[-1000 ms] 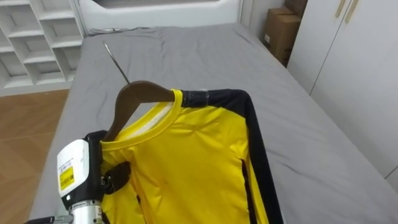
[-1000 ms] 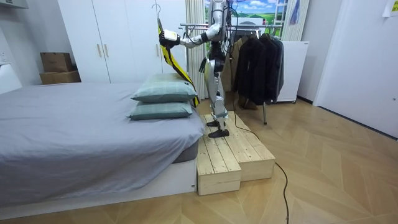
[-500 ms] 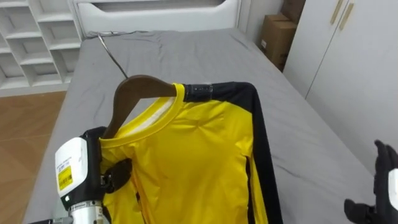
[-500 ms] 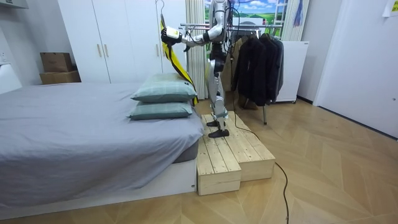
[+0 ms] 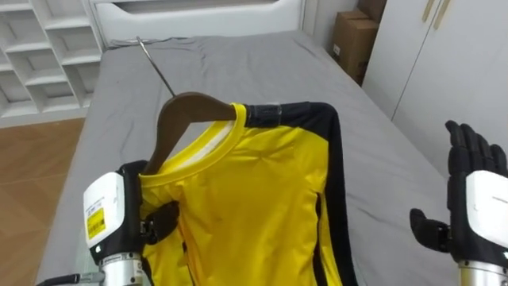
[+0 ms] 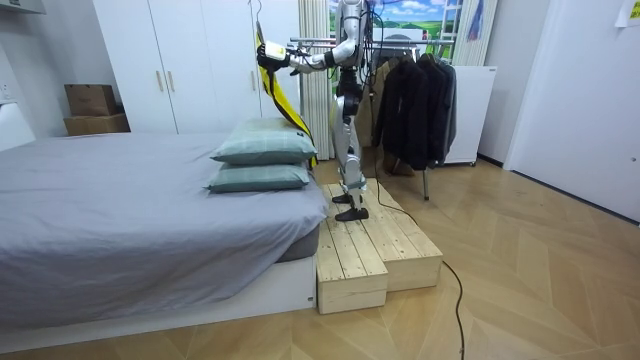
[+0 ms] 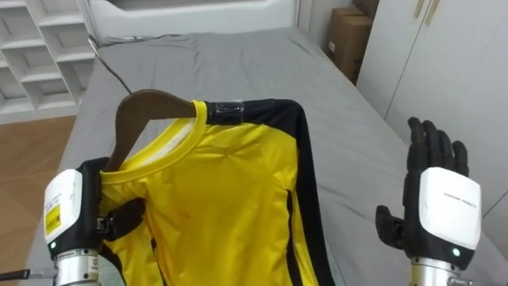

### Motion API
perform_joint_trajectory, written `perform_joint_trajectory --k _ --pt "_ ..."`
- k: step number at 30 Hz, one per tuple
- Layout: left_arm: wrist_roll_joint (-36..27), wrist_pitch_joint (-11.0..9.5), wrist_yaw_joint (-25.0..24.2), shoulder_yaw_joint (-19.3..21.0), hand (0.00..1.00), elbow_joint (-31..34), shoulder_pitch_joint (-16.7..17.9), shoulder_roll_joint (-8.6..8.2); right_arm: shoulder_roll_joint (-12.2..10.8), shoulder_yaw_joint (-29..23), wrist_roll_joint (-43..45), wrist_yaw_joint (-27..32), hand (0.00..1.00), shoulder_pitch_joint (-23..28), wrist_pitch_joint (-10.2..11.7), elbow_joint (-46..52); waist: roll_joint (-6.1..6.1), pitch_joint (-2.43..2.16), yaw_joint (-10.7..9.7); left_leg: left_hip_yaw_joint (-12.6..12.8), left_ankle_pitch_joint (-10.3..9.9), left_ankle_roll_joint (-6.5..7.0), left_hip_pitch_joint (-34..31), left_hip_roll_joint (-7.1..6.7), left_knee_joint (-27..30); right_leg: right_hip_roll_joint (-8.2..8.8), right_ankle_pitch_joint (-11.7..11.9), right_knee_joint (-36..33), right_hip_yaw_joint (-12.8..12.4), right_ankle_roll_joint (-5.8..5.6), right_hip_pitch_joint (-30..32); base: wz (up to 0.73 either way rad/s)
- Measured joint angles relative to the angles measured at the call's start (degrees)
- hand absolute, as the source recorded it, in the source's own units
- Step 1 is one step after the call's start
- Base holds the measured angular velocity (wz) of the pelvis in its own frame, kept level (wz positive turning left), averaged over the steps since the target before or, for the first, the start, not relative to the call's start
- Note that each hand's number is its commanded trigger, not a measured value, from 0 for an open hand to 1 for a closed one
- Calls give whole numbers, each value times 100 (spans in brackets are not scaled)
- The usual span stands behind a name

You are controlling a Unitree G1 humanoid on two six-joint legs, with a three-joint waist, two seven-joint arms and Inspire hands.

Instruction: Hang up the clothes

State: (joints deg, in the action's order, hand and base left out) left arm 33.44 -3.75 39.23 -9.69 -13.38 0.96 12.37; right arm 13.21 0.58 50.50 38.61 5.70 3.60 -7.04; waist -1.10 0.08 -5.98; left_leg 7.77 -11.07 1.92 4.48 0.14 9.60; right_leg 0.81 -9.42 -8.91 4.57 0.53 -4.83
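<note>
A yellow shirt (image 5: 246, 191) with black sleeves hangs on a brown wooden hanger (image 5: 186, 107), whose metal hook (image 5: 155, 63) points up and away from me. My left hand (image 5: 131, 218) is shut on the hanger's left end, under the shirt's shoulder, holding both up over the bed. My right hand (image 5: 476, 206) is raised at the right, open, fingers straight and apart, holding nothing and well clear of the shirt. In the room view I stand on a wooden platform (image 6: 370, 245), holding the shirt (image 6: 275, 75) high beside the clothes rack (image 6: 400, 42).
A grey bed (image 5: 238, 63) lies below and ahead. White wardrobe doors (image 5: 444, 63) and a cardboard box (image 5: 353, 44) are to the right, white shelves (image 5: 40, 56) to the left. Dark garments (image 6: 415, 100) hang on the rack; two pillows (image 6: 265, 160) lie on the bed.
My right hand has risen into view at the right, open. The hanger and shirt have shifted slightly right and up in my left hand.
</note>
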Motion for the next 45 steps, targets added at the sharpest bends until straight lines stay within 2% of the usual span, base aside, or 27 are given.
perform_joint_trajectory --k 9,16,18,22,27,30,35,37,45 --pt "-5 0 -136 -4 100 11 -2 -6 82 241 189 4 0 -66 3 188 -13 -1 29 0 2 -3 4 -1 3 -7 0 2 1 0 -8 0" --pt "-12 1 -364 -27 100 236 -3 -4 117 285 197 -7 0 -111 1 213 -208 7 122 1 2 -3 5 -1 4 -9 0 1 5 0 -13 0" --pt "-9 0 -393 -65 100 245 -7 -4 137 308 198 -23 0 -151 -1 277 -224 10 160 2 2 -3 0 -1 1 -6 0 1 5 0 -7 0" --pt "92 0 -409 -81 100 335 -10 13 226 508 407 -124 0 -321 25 332 -225 11 191 -8 1 -3 -12 -3 0 -8 0 3 17 0 2 0" --pt "272 0 -495 -109 100 502 -40 55 309 520 611 -269 0 -334 66 334 -217 12 292 -26 1 -3 -24 -3 10 -11 0 14 24 0 2 0" --pt "341 -4 -499 -280 100 546 -77 98 354 539 605 -332 0 -363 78 333 -181 24 311 -48 1 -3 -31 -1 13 -2 0 19 28 0 -1 0" --pt "549 -55 -593 -621 100 546 -136 269 419 729 600 -427 0 -443 212 331 -127 49 317 -49 1 -3 -29 4 16 6 0 20 36 0 -4 0" --pt "605 -89 -657 -652 100 551 -149 284 481 731 599 -455 0 -447 290 327 -101 62 329 -52 1 -3 -30 9 15 10 0 20 36 0 -1 0" --pt "837 -100 -869 -641 100 873 -148 454 554 729 599 -455 0 -448 286 325 -79 59 335 -45 1 -3 -31 7 14 -1 0 18 33 0 5 0"
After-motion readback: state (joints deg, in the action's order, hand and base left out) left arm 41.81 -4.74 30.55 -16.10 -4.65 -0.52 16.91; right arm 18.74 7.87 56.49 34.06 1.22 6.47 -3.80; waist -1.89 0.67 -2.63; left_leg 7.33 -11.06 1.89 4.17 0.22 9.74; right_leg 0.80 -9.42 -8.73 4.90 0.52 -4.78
